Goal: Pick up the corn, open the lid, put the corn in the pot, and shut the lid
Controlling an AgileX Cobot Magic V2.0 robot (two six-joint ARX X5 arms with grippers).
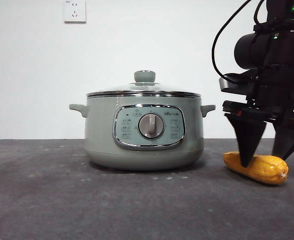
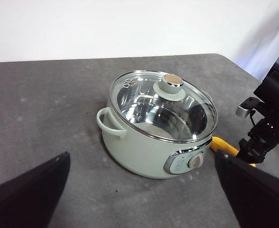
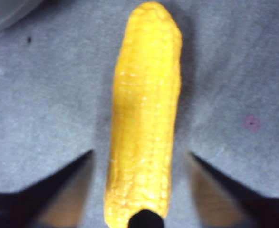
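Your right gripper [image 1: 267, 155] straddles the corn [image 1: 257, 167], with nothing gripped so far.

Your right gripper's fingers [image 3: 58, 190] are spread wide, one on each side of the corn [image 3: 144, 123]; a strip of grey table [image 3: 44, 95] shows between each fingertip and the cob, so neither touches it. The corn lies flat between them, just beside the pot [image 1: 144, 132]. The lid [image 1: 143, 90] sits closed on the pot, its knob upright. Your left gripper [image 2: 139, 190] hangs well back from the pot [image 2: 144, 152], fingers wide apart and empty, with the lid [image 2: 163, 104] beyond them.
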